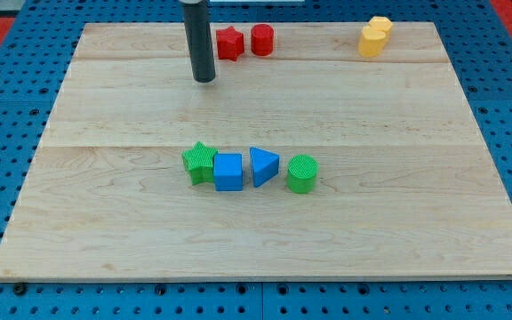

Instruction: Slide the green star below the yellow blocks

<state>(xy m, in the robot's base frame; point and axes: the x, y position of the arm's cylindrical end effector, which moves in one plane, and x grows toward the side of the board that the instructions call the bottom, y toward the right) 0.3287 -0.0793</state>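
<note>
The green star [200, 162] lies near the board's middle, at the left end of a row, touching a blue cube [228, 172]. Two yellow blocks [374, 37] sit together at the view's top right, their shapes hard to make out. My tip [204, 78] is at the view's top, left of centre. It stands well above the green star and far left of the yellow blocks, touching no block.
A blue triangle [263, 165] and a green cylinder [301, 173] continue the row to the star's right. A red star-like block [229, 43] and a red cylinder [262, 40] sit just right of the rod. The wooden board [105, 222] lies on a blue pegboard.
</note>
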